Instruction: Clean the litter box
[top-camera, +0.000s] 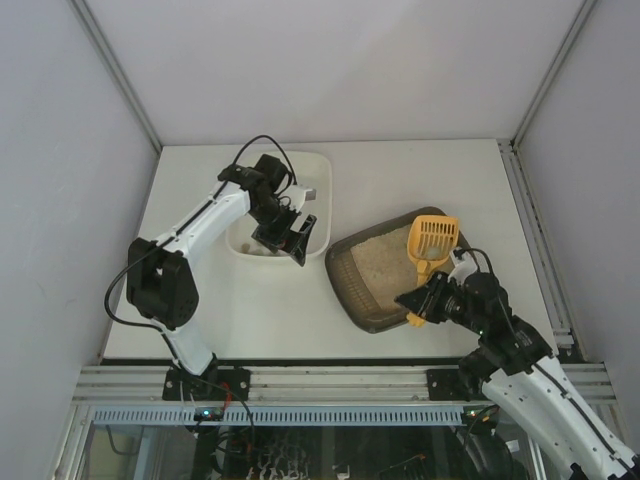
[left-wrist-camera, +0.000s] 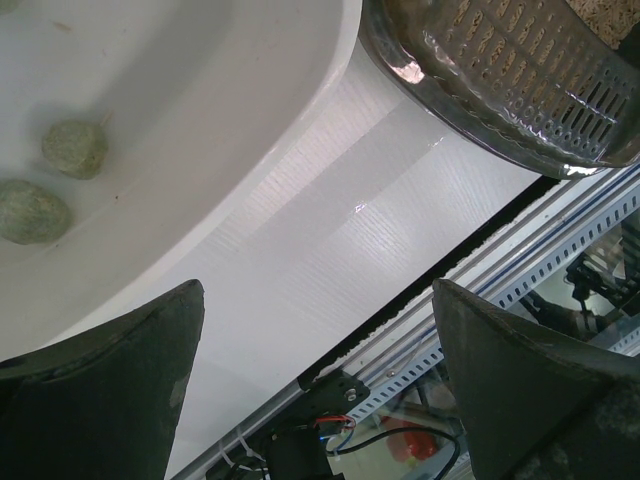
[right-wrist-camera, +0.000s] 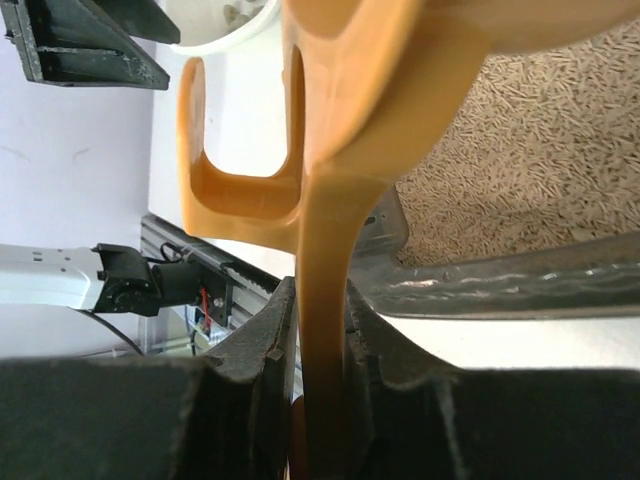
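Note:
The dark brown litter box (top-camera: 346, 288) with beige litter (top-camera: 383, 262) lies right of centre. Its perforated corner shows in the left wrist view (left-wrist-camera: 500, 80), and its rim (right-wrist-camera: 500, 285) and litter (right-wrist-camera: 520, 130) in the right wrist view. My right gripper (top-camera: 424, 303) (right-wrist-camera: 322, 400) is shut on the handle of the yellow slotted scoop (top-camera: 432, 242) (right-wrist-camera: 325, 250). The scoop head is over the box's far right part. My left gripper (top-camera: 287, 240) (left-wrist-camera: 318, 380) is open and empty over the near right corner of the white tub (top-camera: 320, 165).
The white tub (left-wrist-camera: 200, 90) holds at least three greenish-grey clumps (left-wrist-camera: 75, 148) (left-wrist-camera: 30, 210). The table's near edge with its metal rail (left-wrist-camera: 520, 270) runs just below both arms. White walls enclose the table on three sides.

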